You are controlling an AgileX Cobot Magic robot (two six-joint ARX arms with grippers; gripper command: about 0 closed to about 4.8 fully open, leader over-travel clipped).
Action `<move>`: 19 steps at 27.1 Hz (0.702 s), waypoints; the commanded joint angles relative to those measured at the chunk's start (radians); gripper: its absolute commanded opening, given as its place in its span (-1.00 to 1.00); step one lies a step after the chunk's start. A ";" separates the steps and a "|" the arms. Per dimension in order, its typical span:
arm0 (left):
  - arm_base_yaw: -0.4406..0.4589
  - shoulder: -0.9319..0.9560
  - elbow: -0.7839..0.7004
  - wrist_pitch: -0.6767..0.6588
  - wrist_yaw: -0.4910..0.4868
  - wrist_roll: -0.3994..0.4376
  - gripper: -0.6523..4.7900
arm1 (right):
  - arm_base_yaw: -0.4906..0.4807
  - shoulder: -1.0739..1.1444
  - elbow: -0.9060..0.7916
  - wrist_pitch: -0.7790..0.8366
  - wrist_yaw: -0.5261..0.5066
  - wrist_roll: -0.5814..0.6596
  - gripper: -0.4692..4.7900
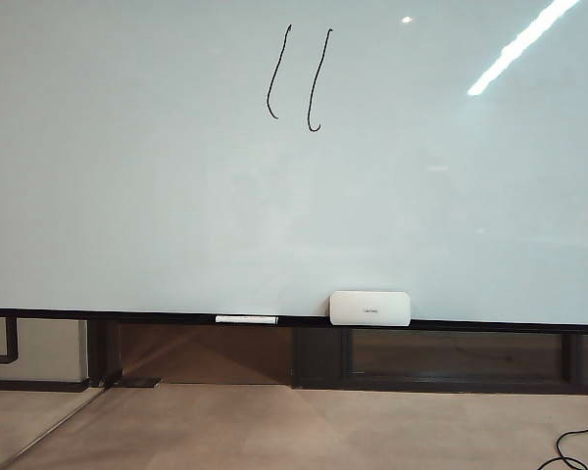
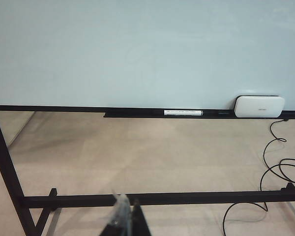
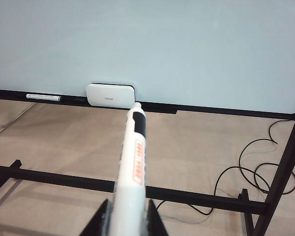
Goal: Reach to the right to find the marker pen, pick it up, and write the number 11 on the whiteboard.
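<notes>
Count: one whiteboard (image 1: 127, 196), two strokes forming number 11 (image 1: 296, 80) at its 12 o'clock, one spare white stick (image 1: 246, 319), one white box (image 1: 370, 307) on the rail. Right gripper (image 3: 125, 214) pinches one marker pen (image 3: 132, 155), long axis aimed tip-first at the board. Left gripper (image 2: 125, 221): jaws together, empty.

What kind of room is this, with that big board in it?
Probably an office or meeting room: a large glossy white whiteboard on a black frame, a white rounded eraser box on its black rail, ceiling lights reflected in it, pale floor with loose black cables. The right tool holds a white marker pen.
</notes>
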 commanded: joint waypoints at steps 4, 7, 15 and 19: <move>0.145 0.000 0.002 0.010 0.025 0.000 -0.78 | 0.001 0.000 0.004 0.016 -0.002 0.003 -0.83; 0.214 -0.001 0.002 0.008 0.017 0.000 -0.78 | 0.001 0.000 0.004 0.016 -0.003 0.003 -0.82; 0.242 -0.001 0.002 0.008 0.021 0.000 -0.78 | 0.001 0.000 0.004 0.016 -0.002 0.003 -0.83; 0.242 -0.001 0.002 0.008 0.021 0.000 -0.78 | 0.001 0.000 0.004 0.016 -0.002 0.003 -0.82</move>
